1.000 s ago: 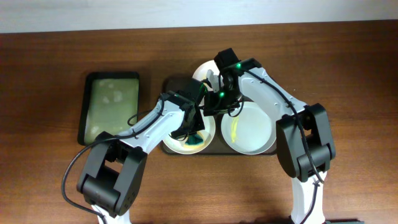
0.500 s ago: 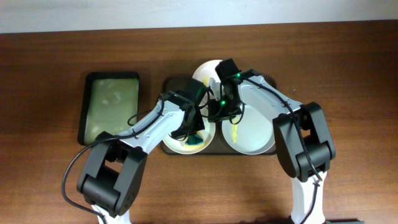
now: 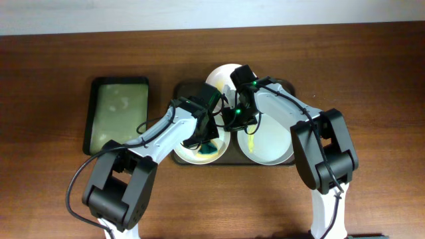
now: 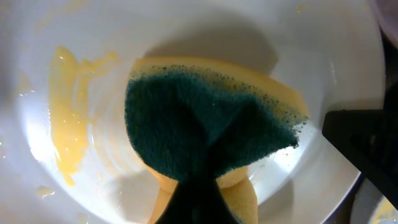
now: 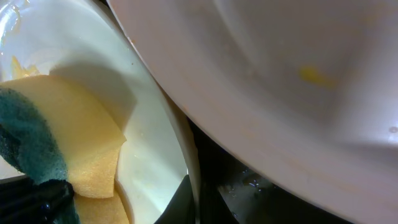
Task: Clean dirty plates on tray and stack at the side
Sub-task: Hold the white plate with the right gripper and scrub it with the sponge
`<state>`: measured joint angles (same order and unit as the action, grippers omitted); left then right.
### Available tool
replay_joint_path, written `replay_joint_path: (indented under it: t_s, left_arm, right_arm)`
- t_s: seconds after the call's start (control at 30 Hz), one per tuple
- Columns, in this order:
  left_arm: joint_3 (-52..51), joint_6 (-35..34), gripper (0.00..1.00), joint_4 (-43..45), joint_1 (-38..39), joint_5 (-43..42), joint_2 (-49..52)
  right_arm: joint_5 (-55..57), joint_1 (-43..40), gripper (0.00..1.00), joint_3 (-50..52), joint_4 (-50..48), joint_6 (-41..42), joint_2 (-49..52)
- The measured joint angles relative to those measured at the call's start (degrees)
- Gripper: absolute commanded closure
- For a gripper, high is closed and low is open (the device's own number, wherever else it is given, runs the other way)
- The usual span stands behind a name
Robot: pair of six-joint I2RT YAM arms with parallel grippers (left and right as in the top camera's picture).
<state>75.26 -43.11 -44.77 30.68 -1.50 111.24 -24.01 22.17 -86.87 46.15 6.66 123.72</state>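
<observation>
Three white plates sit on the dark brown tray [image 3: 186, 89]: one at the back [image 3: 216, 74], one at the front left [image 3: 188, 154], one at the right [image 3: 269, 136] with a yellow smear. My left gripper [image 3: 209, 142] is shut on a green-and-yellow sponge [image 3: 210, 151] pressed on the front-left plate [image 4: 93, 68], beside a yellow smear [image 4: 67, 124]. My left gripper's fingers [image 4: 199, 202] pinch the sponge [image 4: 205, 118]. My right gripper [image 3: 232, 123] is shut on that plate's right rim [image 5: 158, 149], one finger on each side [image 5: 194, 200].
A smaller black tray with a greenish inside [image 3: 119, 113] lies left of the brown tray. Another plate [image 5: 280, 81] overhangs close beside my right gripper. Wooden table [image 3: 372, 79] surrounds the trays; a white wall edge runs along the back.
My right gripper has lowered and closed on the right rim of the front-left plate. My left gripper and the sponge have barely moved.
</observation>
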Motion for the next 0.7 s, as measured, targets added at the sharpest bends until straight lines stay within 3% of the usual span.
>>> replay_joint_path:
  t_s: [0.27,0.5,0.7]
  left_arm:
    - [0.20,3.04,1.00,-1.33,-0.57,5.29,0.74]
    - [0.26,4.55,1.00,-1.92,-4.63,18.47,1.29]
    - [1.97,6.99,1.00,-4.24,-4.81,19.93,1.81]
  right_arm:
    - [-0.04,0.00,0.96,0.00,-0.26,0.31,0.00]
    - [-0.20,0.02,0.96,0.00,-0.61,0.63,0.00]
    - [-0.24,0.02,0.96,0.00,-0.61,0.66,0.00]
